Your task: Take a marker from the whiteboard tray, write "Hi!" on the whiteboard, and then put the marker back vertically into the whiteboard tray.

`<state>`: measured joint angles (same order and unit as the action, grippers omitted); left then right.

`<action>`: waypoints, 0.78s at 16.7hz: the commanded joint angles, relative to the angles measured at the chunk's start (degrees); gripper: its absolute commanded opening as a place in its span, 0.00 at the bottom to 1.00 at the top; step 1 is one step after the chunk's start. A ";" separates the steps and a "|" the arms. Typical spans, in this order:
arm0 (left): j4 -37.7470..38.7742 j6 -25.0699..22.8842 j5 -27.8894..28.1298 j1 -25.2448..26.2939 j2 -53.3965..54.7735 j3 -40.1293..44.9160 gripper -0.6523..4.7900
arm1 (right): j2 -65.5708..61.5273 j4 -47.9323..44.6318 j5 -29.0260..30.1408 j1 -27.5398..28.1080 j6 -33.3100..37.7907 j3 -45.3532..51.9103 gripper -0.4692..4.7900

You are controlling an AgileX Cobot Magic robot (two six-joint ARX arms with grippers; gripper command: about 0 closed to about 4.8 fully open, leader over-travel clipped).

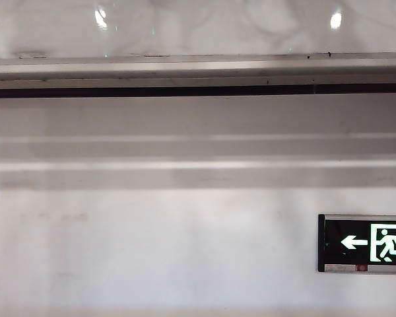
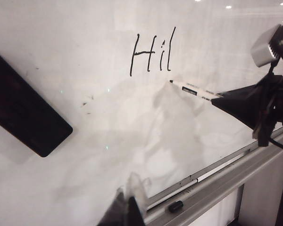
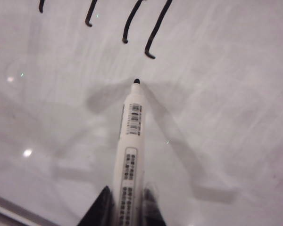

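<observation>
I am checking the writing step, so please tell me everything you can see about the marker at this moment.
The marker is a slim pen with a white barrel, printed black labels and a barcode, and a small black tip, uncapped. The right gripper is shut on its rear end, black fingers on both sides. It points at the whiteboard, its tip just below the long last stroke of the black writing, where the exclamation dot is missing. Whether the tip touches the board I cannot tell. A small black cap lies in the whiteboard tray.
</observation>
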<state>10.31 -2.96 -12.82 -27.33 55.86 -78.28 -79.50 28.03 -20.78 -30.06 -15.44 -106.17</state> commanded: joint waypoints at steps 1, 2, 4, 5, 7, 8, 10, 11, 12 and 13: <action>-0.50 0.20 -0.52 -0.02 -0.11 -0.17 0.11 | -0.24 -1.33 0.15 -0.09 0.44 -0.24 0.09; -0.50 0.17 -0.52 -0.02 -0.11 -0.17 0.11 | -0.31 -1.49 0.15 -0.09 0.44 -0.24 0.09; -0.50 0.20 -0.52 -0.02 -0.11 -0.17 0.11 | -0.42 -2.36 0.15 -0.09 0.42 -0.24 0.09; -0.50 0.17 -0.52 -0.02 -0.11 -0.17 0.11 | -0.50 -2.71 0.11 -0.09 0.42 -0.24 0.09; -0.50 0.20 -0.52 -0.02 -0.11 -0.17 0.11 | -0.57 -2.95 -0.04 -0.07 0.42 -0.24 0.09; -0.46 0.20 -0.52 -0.02 -0.11 -0.17 0.11 | -0.57 -3.02 -0.09 -0.04 0.42 -0.24 0.09; -0.46 0.20 -0.52 -0.02 -0.11 -0.17 0.11 | -0.59 -3.02 -0.70 -0.04 0.42 -0.24 0.09; -0.46 0.20 -0.52 -0.02 -0.11 -0.17 0.11 | -0.61 -2.99 -1.42 -0.04 0.42 -0.24 0.09; -0.46 0.20 -0.52 -0.02 -0.11 -0.17 0.11 | -0.68 -2.93 -1.42 -0.04 0.42 -0.24 0.09; -0.44 0.20 -0.52 -0.02 -0.11 -0.17 0.11 | -0.68 -2.80 -1.38 -0.04 0.42 -0.24 0.09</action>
<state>10.31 -2.96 -12.91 -27.33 55.88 -78.28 -80.23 26.44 -21.71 -30.04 -15.42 -106.17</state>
